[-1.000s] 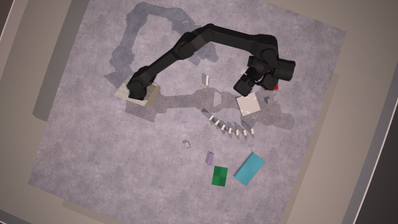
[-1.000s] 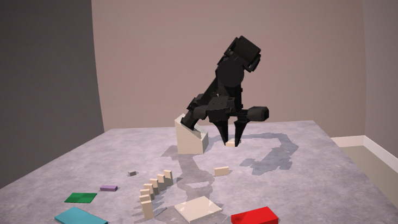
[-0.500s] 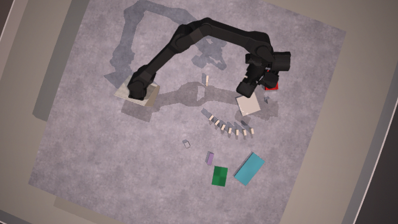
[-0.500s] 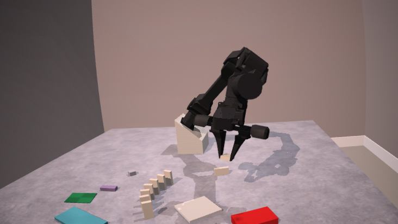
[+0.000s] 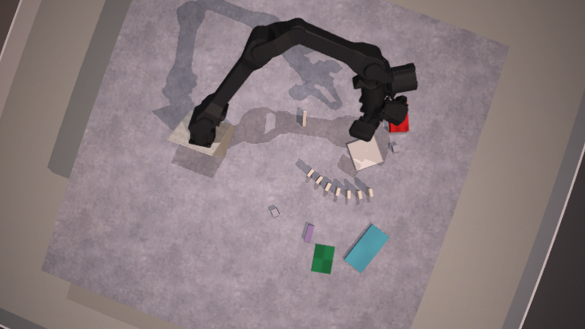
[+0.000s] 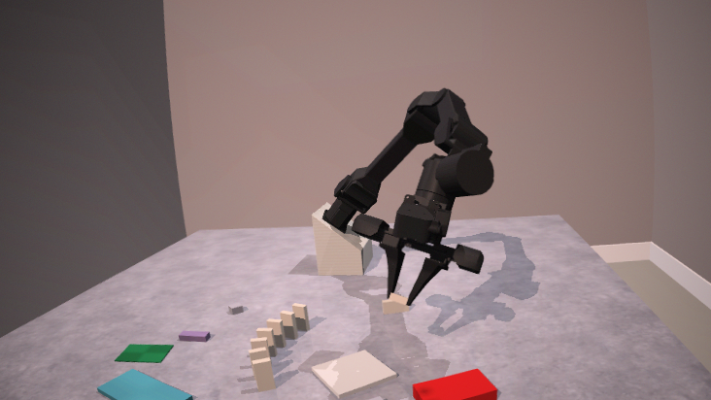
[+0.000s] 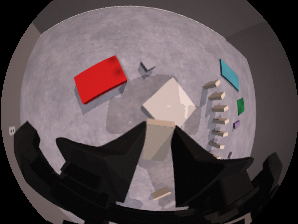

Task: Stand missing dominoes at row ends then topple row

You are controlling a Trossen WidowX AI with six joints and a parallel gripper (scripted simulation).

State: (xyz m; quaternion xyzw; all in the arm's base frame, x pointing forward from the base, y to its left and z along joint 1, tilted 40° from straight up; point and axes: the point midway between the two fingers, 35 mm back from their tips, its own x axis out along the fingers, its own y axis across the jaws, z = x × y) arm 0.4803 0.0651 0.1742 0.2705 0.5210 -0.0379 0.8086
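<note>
A curved row of several cream dominoes (image 5: pixel 337 191) (image 6: pixel 276 331) (image 7: pixel 220 108) stands upright. My gripper (image 6: pixel 398 301) (image 7: pixel 160 127) is shut on a cream domino (image 7: pixel 159 142), held between the fingertips above the table. In the top view the fingertips and held domino are hidden under the arm. Another cream domino (image 5: pixel 304 118) (image 7: pixel 161 193) rests on its long edge, apart from the row on the arm's side. In the exterior view this loose domino (image 6: pixel 391 307) overlaps the held one in the view.
A pale square slab (image 5: pixel 364 154) (image 6: pixel 354 371) (image 7: pixel 169 105) lies beside the row, near a red block (image 5: pixel 398 125) (image 6: pixel 455 388) (image 7: pixel 100 80) and a small grey piece (image 5: pixel 394 147). Across the row are a teal slab (image 5: pixel 366 247), green patch (image 5: pixel 323 258), purple block (image 5: pixel 308 233) and another grey piece (image 5: pixel 274 212).
</note>
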